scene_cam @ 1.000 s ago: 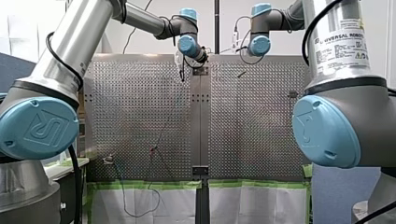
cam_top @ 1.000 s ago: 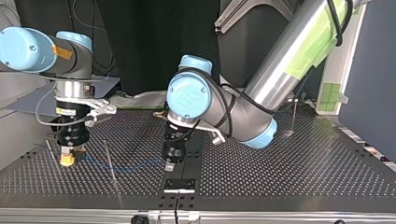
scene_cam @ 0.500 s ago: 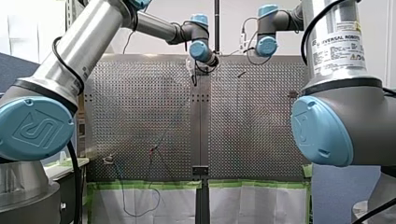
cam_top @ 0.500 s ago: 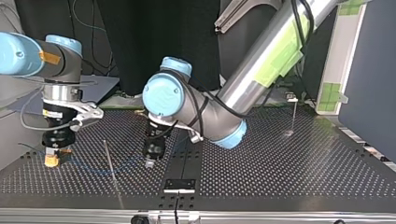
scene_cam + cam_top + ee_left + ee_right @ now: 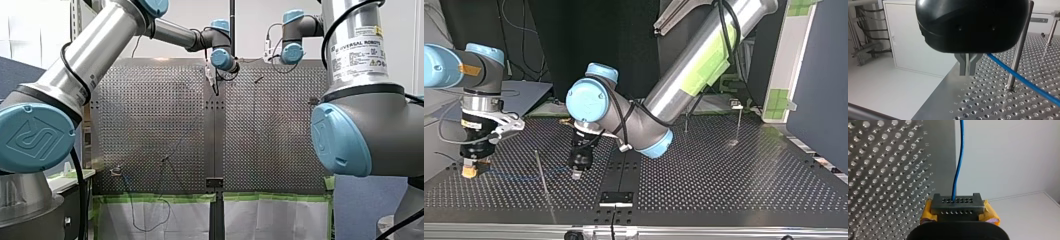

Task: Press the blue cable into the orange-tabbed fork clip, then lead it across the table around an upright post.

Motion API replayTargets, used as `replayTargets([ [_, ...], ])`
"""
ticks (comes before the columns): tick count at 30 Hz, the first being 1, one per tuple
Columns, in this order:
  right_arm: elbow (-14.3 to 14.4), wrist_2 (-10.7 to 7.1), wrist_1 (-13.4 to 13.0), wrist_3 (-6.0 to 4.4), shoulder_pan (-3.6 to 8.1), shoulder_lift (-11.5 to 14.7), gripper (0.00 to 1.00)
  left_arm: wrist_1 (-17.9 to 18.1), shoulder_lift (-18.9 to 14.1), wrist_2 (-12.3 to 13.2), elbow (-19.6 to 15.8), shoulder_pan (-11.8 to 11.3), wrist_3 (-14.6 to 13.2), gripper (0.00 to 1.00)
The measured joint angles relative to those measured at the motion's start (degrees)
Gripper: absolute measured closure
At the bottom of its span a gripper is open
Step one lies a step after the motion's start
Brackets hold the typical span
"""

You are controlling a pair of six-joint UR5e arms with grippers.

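Sliding to top view's left, right fingers [image 5: 469, 171] clamp blue cable [image 5: 516, 174].

i see the thin blue cable [image 5: 1023, 78] stretched straight and low over the perforated table [image 5: 724, 180], passing just beside the base of the slim upright metal post [image 5: 1020, 47]; contact unconfirmed.
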State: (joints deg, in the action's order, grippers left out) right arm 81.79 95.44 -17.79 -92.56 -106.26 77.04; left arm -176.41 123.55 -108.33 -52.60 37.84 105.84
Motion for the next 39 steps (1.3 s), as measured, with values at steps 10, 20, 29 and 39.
replayTargets([
  [10,0.0,-1.44,-0.35,-1.19,2.36,-0.82,1.0,0.12,3.43,-0.39,2.48,0.1,0.76,1.0],
  [20,-0.04,-3.16,-1.55,-2.32,4.53,-2.98,1.0,0.45,7.67,-0.19,5.69,0.0,2.23,1.0],
  [29,-0.01,-3.61,-2.42,-2.45,5.8,-4.4,1.0,0.73,7.87,-0.16,5.71,-0.7,3.04,1.0],
  [39,-0.01,-5.5,-3.24,-3.49,5.87,-4.83,1.0,0.89,7.93,0.58,4.93,-1.25,3.55,1.0],
])
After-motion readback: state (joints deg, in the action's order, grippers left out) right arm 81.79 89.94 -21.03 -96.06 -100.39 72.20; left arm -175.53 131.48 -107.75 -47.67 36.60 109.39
